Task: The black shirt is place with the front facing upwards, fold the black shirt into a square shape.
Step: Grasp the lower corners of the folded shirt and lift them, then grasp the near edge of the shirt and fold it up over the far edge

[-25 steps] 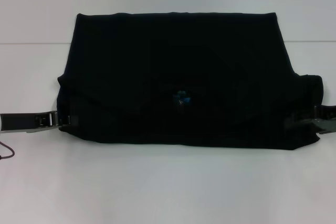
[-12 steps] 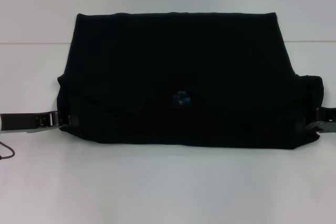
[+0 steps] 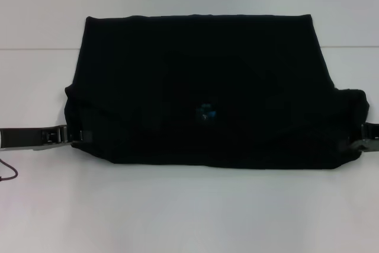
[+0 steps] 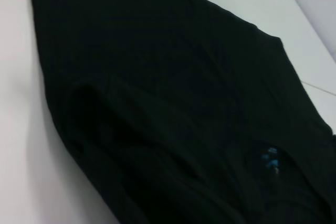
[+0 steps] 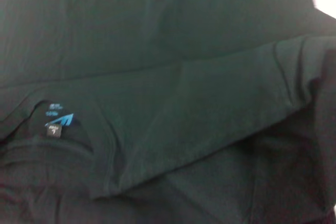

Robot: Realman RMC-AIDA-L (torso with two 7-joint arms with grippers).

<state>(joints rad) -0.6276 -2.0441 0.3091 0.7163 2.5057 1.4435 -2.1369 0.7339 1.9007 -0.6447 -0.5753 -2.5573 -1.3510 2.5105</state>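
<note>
The black shirt [image 3: 195, 75] lies on the white table [image 3: 189, 211], folded into a wide band, with its blue neck label [image 3: 205, 111] showing near the middle. The lettering is visible in the right wrist view. My left gripper [image 3: 80, 136] is low at the shirt's left sleeve end, shut on the cloth edge. My right gripper [image 3: 362, 143] is at the right sleeve end at the picture's edge, shut on the cloth. The left wrist view shows the shirt [image 4: 157, 103] and its label [image 4: 270, 159]. The right wrist view shows a folded layer of the shirt [image 5: 199, 103] and the label [image 5: 55, 121].
A thin dark cable [image 3: 9, 173] loops on the table at the near left. A seam line in the table [image 3: 35, 48] runs across behind the shirt's middle. White table shows in front of and behind the shirt.
The right gripper has closed on the shirt's right sleeve end. The left gripper has shifted slightly right at the left sleeve end.
</note>
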